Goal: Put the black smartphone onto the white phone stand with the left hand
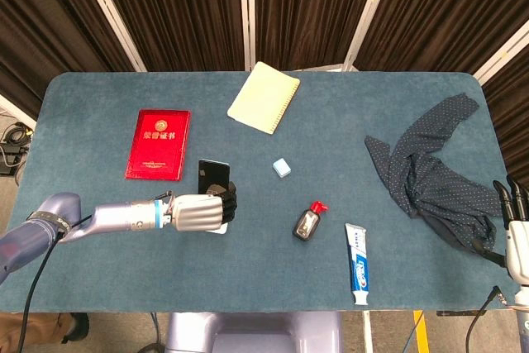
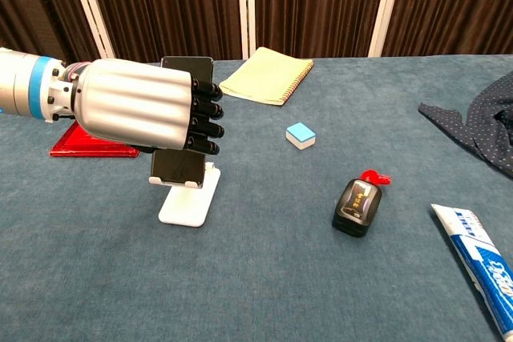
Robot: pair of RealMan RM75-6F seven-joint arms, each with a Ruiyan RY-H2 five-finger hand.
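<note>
One smartphone (image 2: 178, 164), one phone stand (image 2: 189, 203), one red booklet (image 1: 158, 143), one yellow notepad (image 1: 264, 97), one small blue eraser (image 1: 283, 168), one small black bottle (image 1: 307, 222), one toothpaste tube (image 1: 357, 251), one dark dotted cloth (image 1: 430, 171), two robot hands: left (image 1: 198, 212), right (image 1: 516, 233).
</note>
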